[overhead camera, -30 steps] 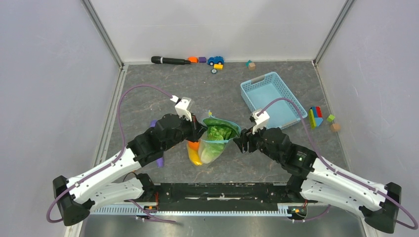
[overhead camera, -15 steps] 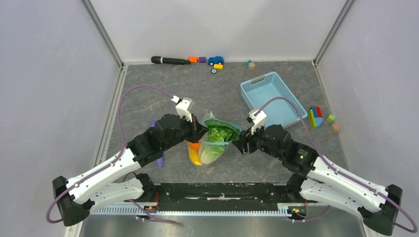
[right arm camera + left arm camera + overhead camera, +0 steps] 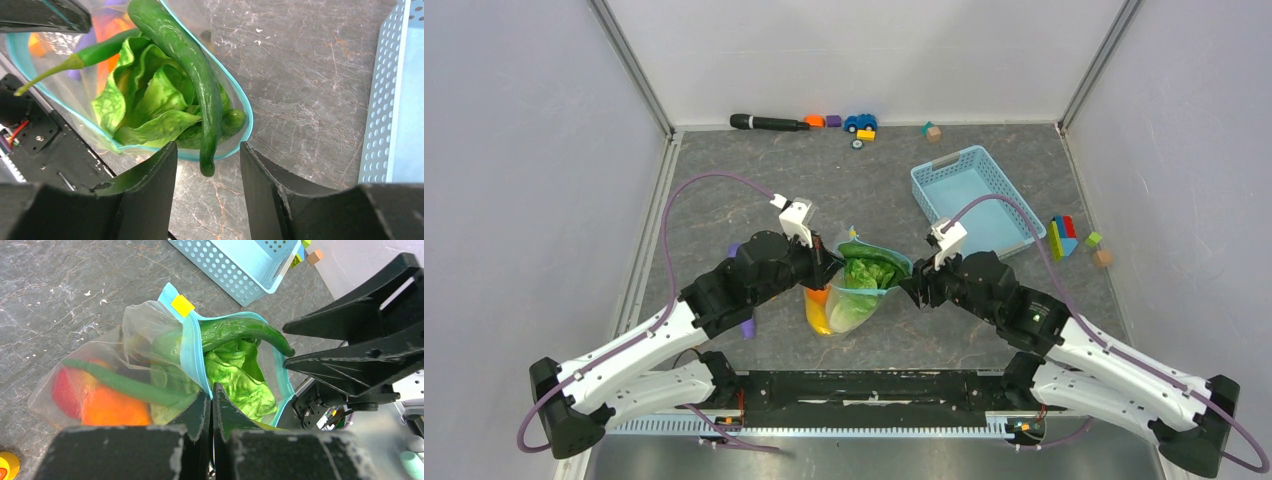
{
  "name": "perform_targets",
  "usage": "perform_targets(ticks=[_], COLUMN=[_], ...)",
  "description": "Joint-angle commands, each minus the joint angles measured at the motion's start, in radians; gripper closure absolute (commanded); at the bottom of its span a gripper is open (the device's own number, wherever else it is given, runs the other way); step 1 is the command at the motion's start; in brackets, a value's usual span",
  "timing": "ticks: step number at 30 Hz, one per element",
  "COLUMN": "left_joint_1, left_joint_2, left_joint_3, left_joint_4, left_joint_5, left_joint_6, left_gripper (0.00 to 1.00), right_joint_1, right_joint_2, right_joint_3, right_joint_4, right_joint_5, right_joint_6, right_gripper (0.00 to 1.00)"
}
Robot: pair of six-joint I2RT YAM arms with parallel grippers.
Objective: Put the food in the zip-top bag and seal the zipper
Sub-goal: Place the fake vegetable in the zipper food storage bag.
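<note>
Two small changes from a second ago: the right gripper [image 3: 209, 152] has edged closer to the zip-top bag [image 3: 137, 322], and its jaws, still apart, have narrowed a little, with the tip of a long green pod [image 3: 192, 75] just at their gap. The left gripper [image 3: 210, 395] stays clamped on the zipper [image 3: 191, 352] at the opposite rim. The bag's mouth gapes, with lettuce [image 3: 150, 100] and other food inside. That pod overhangs the zipper on the right side. Behind the right arm sits a light-blue basket [image 3: 969, 195]; coloured blocks [image 3: 1064, 238] lie beyond it.
</note>
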Motion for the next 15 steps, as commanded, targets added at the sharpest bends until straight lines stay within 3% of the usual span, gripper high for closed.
perform_targets(ticks=[1, 7, 11, 15], left_joint_1=[0.002, 0.003, 0.003, 0.003], left_joint_2=[-0.022, -0.023, -0.014, 0.010], left_joint_3=[0.012, 0.009, 0.014, 0.034], left_joint_4=[0.064, 0.065, 0.072, 0.073], left_joint_5=[0.002, 0.005, 0.003, 0.017], left_joint_6=[0.028, 0.031, 0.049, 0.073], left_gripper=[0.98, 0.98, 0.98, 0.98], right_joint_1=[-0.003, -0.004, -0.004, -0.004], right_joint_2=[0.064, 0.087, 0.074, 0.074], right_joint_3=[0.030, 0.019, 0.016, 0.036], right_joint_4=[0.048, 0.063, 0.066, 0.049], right_joint_5=[0.046, 0.017, -0.029, -0.087], right_joint_6=[0.010, 0.002, -0.029, -0.074], right_gripper=[0.47, 0.62, 0.85, 0.99])
